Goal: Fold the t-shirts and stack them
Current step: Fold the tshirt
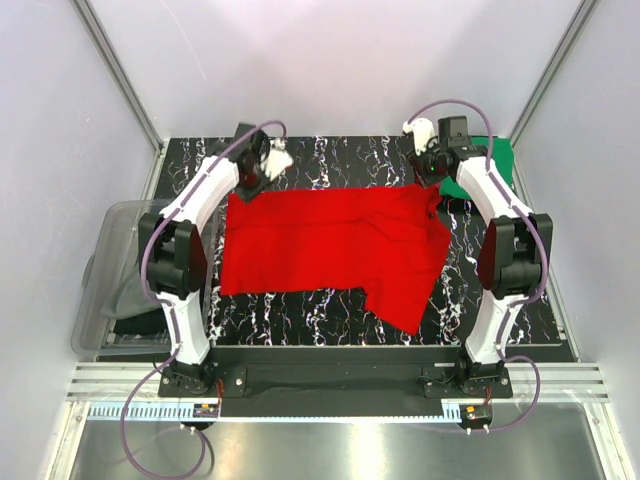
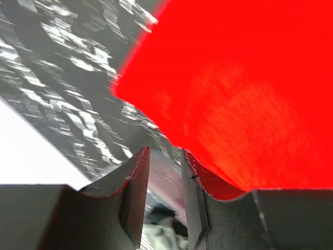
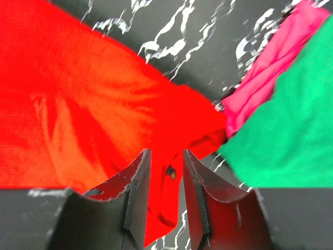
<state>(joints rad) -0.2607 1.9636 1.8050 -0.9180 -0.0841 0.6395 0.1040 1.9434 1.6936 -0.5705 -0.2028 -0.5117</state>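
Observation:
The bright red t-shirt (image 1: pixel 330 245) lies spread flat across the black marbled table (image 1: pixel 330 160), with one part hanging toward the front right. My left gripper (image 1: pixel 247 188) hovers at its far left corner, open and empty; in the left wrist view the gripper (image 2: pixel 164 153) is just off the red edge (image 2: pixel 234 94). My right gripper (image 1: pixel 436 188) is at the far right corner, open, with red cloth (image 3: pixel 78 104) under the gap (image 3: pixel 165 153). The folded green t-shirt (image 1: pixel 503 155) lies at the back right. It also shows in the right wrist view (image 3: pixel 291 125), on the pink t-shirt (image 3: pixel 270 67).
A clear plastic bin (image 1: pixel 110 270) stands off the table's left edge, with something dark in it. White walls and slanted metal posts (image 1: pixel 120 75) close in the back and sides. A metal rail (image 1: pixel 330 380) runs along the near edge by the arm bases.

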